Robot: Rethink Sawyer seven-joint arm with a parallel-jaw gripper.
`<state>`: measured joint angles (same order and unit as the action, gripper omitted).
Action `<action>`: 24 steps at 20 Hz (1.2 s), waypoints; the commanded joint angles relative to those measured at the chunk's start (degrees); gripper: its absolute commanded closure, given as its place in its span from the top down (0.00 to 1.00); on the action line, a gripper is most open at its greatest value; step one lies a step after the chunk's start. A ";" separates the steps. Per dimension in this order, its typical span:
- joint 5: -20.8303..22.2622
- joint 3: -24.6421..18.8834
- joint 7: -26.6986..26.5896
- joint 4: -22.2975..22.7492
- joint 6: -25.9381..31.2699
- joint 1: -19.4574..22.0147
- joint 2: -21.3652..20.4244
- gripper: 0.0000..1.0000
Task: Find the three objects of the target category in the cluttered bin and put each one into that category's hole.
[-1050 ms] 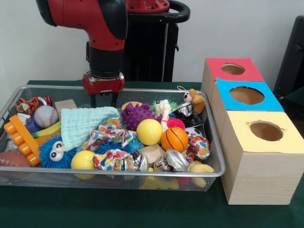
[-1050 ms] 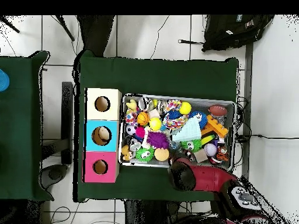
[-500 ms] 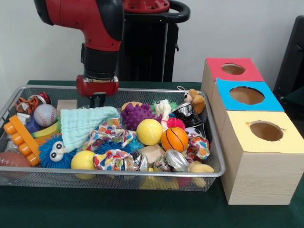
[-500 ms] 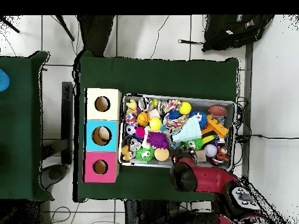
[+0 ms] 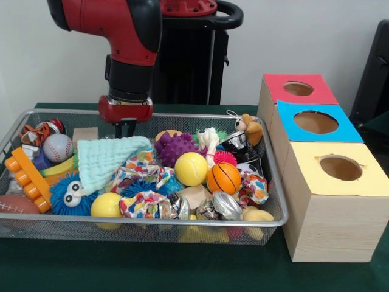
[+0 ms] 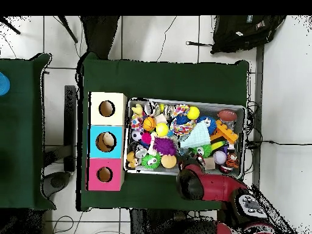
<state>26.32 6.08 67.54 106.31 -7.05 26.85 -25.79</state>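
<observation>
Since a second ago the arm has swung left along the bin's far side and now stands almost where it was half a second back, its gripper low at the far rim, just behind the mint cloth; two dark fingers, a small gap between them, show under the red wrist, but I cannot tell whether the gripper holds anything. From the left in the front view the bin holds an orange block, a baseball, a blue fuzzy toy, a yellow ball at the near wall, a purple spiky ball, a second yellow ball mid-bin and a small basketball just right of it. Right of the bin stand three boxes touching in a row: yellow nearest, blue in the middle, red farthest, each with a round hole on top. Nothing is being lifted; the toys all lie in the bin.
</observation>
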 commanded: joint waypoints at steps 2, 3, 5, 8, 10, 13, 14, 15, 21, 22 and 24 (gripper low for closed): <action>-2.27 -1.50 9.15 -1.38 8.74 1.60 3.66 0.00; -2.24 -1.98 8.69 -0.41 10.10 1.85 1.79 0.00; -2.26 -2.67 7.96 0.78 12.15 2.26 -0.92 0.00; -2.44 -3.85 6.98 1.55 14.79 2.87 -3.80 0.00; -2.38 -4.75 6.24 1.66 16.51 3.43 -5.17 0.00; -2.10 -5.89 5.33 2.10 18.76 4.36 -7.13 0.00; -2.02 -6.14 5.22 2.26 19.36 4.53 -7.71 0.00; -2.04 -6.49 4.96 2.31 20.27 4.69 -8.41 0.00; -1.40 -7.81 4.72 1.64 22.61 5.30 -9.59 0.00; -1.34 -8.01 4.63 1.55 22.89 5.43 -9.72 0.00; -1.42 -8.62 4.19 1.59 24.07 5.80 -10.50 0.00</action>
<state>26.17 2.02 67.54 108.25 9.72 30.20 -34.45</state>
